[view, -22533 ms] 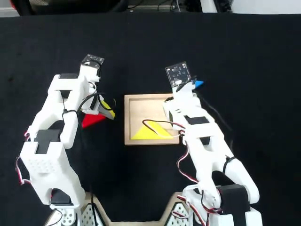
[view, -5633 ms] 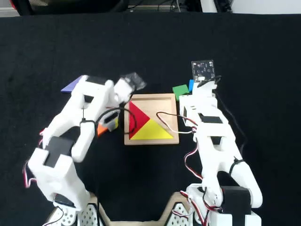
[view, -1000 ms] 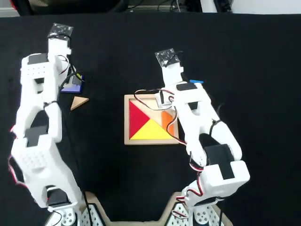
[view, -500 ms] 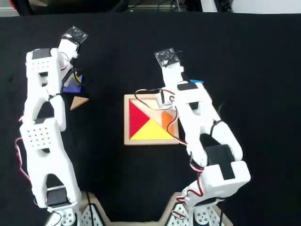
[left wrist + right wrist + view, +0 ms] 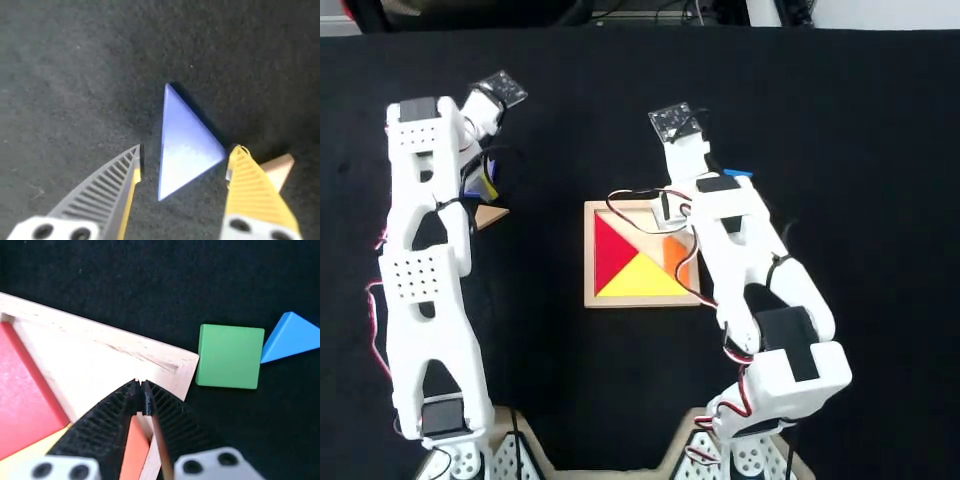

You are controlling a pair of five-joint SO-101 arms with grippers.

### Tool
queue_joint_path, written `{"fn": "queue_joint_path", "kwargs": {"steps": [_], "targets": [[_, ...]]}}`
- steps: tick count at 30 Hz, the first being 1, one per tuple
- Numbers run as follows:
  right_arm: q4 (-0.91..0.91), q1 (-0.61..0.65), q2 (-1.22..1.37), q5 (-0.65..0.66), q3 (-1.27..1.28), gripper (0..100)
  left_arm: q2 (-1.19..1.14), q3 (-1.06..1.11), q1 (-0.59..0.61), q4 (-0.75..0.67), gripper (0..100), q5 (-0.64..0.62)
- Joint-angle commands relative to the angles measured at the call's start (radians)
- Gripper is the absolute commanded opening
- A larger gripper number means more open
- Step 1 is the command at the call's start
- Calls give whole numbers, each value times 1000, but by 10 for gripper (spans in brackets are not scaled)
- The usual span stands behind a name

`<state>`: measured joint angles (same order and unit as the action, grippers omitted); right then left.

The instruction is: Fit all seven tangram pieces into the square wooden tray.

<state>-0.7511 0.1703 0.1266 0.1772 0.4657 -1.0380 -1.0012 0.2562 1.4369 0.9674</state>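
1. Tangram pieces, seated: three already lie in the square wooden tray (image 5: 590, 255) at mid-table. These are a red triangle (image 5: 613, 255) against its left edge, a yellow triangle (image 5: 638, 282) along its near edge, and an orange piece (image 5: 672, 258) against its right edge. The far part of the tray floor is bare wood.
2. Loose pieces: a violet triangle (image 5: 186, 142) lies flat on the black table well to the left of the tray, with a tan triangle (image 5: 280, 167) just beside it. A green square (image 5: 229, 356) sits just outside the tray's far right corner, and a blue triangle (image 5: 290, 337) lies at the square's outer corner, touching or nearly so.
3. Left gripper (image 5: 186, 150): jaws apart, straddling the violet triangle. The yellow finger (image 5: 250, 190) stands at one corner of the piece and the grey ribbed finger (image 5: 112, 192) just short of the opposite edge. Contact cannot be told.
4. Right gripper (image 5: 140, 385): jaws together on nothing evident, tips over the bare floor just inside the tray's far right corner, with the orange piece below.
5. Step in hand, as judged: pick-up of a fourth piece, the violet triangle, with three more to follow.
6. Next move, as judged: the left jaws should close squarely on the triangle, since slanted edges may let it twist or slip. It then needs lifting and carrying to the bare far region. The right arm lies across the tray and would probably have to give way first.
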Motion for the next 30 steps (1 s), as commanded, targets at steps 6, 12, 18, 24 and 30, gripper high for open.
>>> {"fn": "queue_joint_path", "kwargs": {"steps": [6,12,18,24,30], "targets": [[-3,-18,-59,9,-7,11,0,-54,-7,-21,276,9],[-3,-18,-56,9,-5,11,-9,-44,-10,-20,271,23],[-3,-20,-58,9,-2,11,-91,-53,-8,-12,270,46],[-3,-20,-58,11,-2,11,-101,-54,-13,32,147,49],[-2,-20,-53,11,-2,11,-112,-166,-18,149,98,61]]}}
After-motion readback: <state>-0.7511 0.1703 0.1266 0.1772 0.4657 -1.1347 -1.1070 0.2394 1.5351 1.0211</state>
